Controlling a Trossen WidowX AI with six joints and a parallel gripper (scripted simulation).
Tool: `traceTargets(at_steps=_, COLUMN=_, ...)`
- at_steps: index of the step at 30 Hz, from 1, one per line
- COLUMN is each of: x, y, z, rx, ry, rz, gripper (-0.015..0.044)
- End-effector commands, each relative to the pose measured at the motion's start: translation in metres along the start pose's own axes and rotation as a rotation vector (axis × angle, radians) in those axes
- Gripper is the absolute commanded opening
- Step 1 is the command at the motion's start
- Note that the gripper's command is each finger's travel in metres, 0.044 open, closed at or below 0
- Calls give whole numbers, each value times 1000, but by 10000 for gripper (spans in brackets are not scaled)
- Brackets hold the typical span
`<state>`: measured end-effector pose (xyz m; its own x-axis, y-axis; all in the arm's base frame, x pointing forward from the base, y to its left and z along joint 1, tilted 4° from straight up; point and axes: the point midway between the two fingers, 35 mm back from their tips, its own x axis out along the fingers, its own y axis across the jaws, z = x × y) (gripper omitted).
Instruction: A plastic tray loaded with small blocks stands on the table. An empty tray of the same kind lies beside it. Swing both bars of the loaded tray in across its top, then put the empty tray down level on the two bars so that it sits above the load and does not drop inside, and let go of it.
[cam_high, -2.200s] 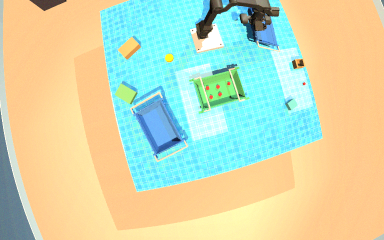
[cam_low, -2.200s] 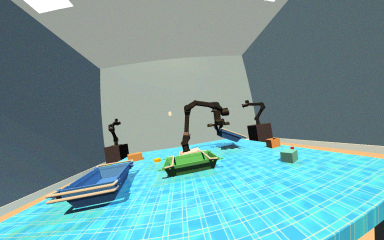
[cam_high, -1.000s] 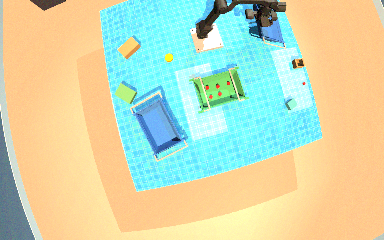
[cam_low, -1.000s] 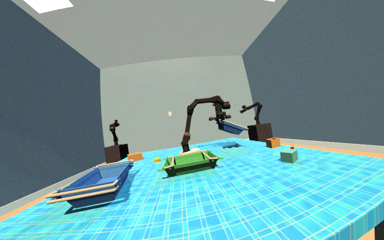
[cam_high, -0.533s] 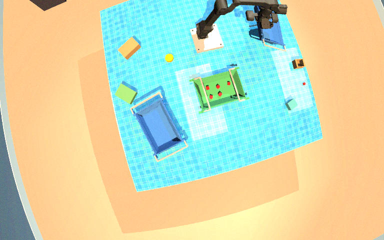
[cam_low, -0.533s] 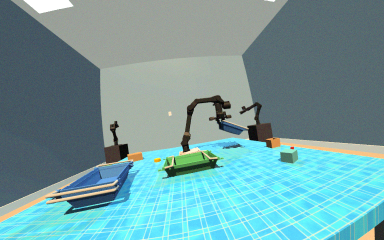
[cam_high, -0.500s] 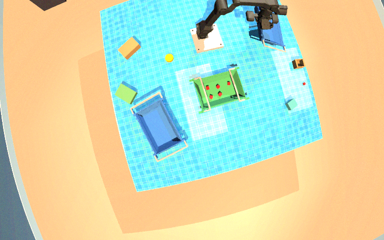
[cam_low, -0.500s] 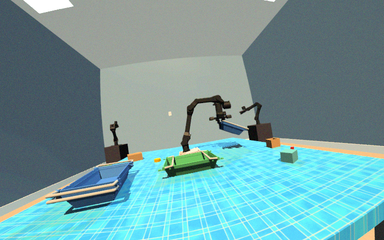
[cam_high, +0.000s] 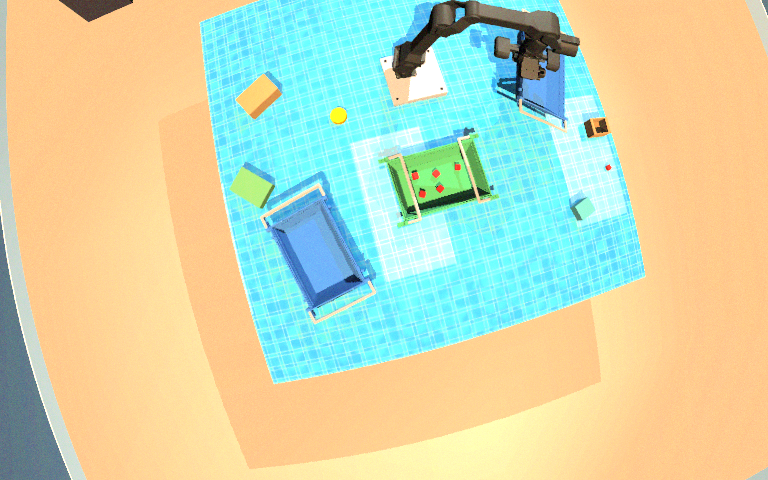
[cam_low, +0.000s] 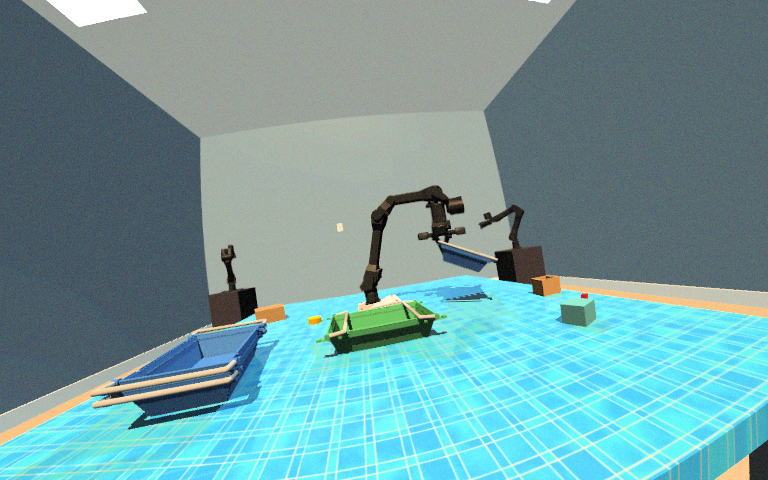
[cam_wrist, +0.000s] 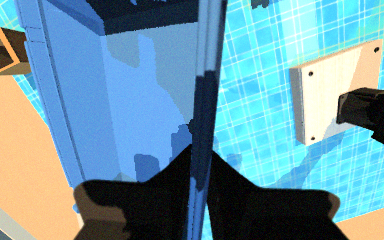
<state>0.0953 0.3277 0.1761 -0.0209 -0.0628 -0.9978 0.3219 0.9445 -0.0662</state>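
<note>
The loaded green tray (cam_high: 483, 169) (cam_low: 379, 340) stands on the table with several small red blocks (cam_high: 436, 173) inside. Its left bar (cam_high: 410, 186) and right bar (cam_high: 469, 169) both lie across its top. My gripper (cam_high: 527, 58) (cam_low: 441, 240) (cam_wrist: 197, 149) is shut on one long side rim of the empty blue tray (cam_high: 546, 90) (cam_low: 465, 257) (cam_wrist: 145, 75). That tray hangs tilted in the air at the back right, its far side lower. The fingertips are partly hidden. A second blue tray (cam_high: 320, 249) (cam_low: 218, 342) stands empty at the left, bars out over its ends.
Around stand an orange block (cam_high: 258, 96) (cam_low: 270, 313), a light green block (cam_high: 252, 186), a yellow disc (cam_high: 338, 115) (cam_low: 314, 320), a teal block (cam_high: 582, 208) (cam_low: 577, 312), an open orange box (cam_low: 542, 286) and a small red block (cam_high: 608, 167). The arm's base plate (cam_high: 424, 79) (cam_wrist: 325, 100) is behind the green tray.
</note>
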Motion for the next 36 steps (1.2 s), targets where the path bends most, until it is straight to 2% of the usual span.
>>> traceTargets(at_steps=1, x=-7, y=0, z=15, rx=39, ry=-3, rz=26, gripper=0)
traceTargets(at_steps=36, x=-10, y=-36, z=156, rx=457, ry=-9, rz=34, gripper=0)
